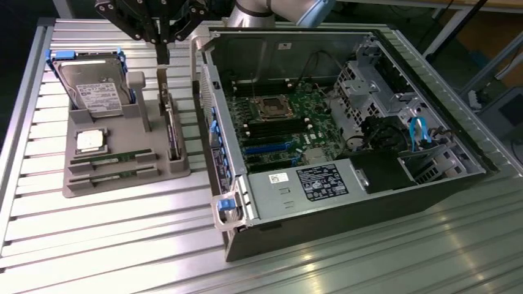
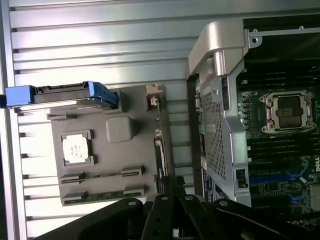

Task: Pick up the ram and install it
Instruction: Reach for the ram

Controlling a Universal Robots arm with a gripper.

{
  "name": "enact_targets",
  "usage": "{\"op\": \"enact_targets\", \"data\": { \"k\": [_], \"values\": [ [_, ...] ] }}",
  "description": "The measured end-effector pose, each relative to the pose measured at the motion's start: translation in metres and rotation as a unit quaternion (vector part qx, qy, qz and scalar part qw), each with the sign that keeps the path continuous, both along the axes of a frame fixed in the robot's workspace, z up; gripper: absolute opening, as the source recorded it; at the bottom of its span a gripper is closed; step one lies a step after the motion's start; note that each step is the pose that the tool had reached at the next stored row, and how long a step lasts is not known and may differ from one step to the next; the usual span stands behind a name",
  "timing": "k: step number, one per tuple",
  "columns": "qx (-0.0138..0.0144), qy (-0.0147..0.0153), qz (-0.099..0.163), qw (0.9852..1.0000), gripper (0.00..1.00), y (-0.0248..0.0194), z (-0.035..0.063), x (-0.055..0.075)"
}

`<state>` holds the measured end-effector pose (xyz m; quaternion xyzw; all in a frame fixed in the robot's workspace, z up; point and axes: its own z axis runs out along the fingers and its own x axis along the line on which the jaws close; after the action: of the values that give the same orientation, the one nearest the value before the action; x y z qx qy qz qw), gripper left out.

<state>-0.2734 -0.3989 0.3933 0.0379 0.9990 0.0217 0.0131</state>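
Note:
Two rams stand on their long edges in slots at the near end of the grey tray (image 1: 122,187): one ram (image 1: 112,159) just behind the other ram (image 1: 108,177). In the wrist view a green strip of ram (image 2: 102,196) shows in the tray's slot. My gripper (image 1: 163,59) hangs shut and empty above the tray's far end, over the upright expansion card (image 1: 170,131), well away from the rams. In the wrist view my gripper (image 2: 167,186) sits over that card's edge (image 2: 160,150).
The tray also holds a hard drive (image 1: 97,89) in a blue frame and a silver processor chip (image 1: 90,141). The open computer case (image 1: 343,184) lies on the exterior view's right, its motherboard (image 1: 286,131) exposed with an empty processor socket (image 1: 268,105). The case's wall (image 1: 214,122) stands beside the tray.

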Motion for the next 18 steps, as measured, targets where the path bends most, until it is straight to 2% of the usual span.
{"op": "enact_targets", "data": {
  "k": [18],
  "values": [
    [0.0, 0.0, 0.0, 1.0, 0.1, 0.0, 0.0, -0.033]
  ]
}}
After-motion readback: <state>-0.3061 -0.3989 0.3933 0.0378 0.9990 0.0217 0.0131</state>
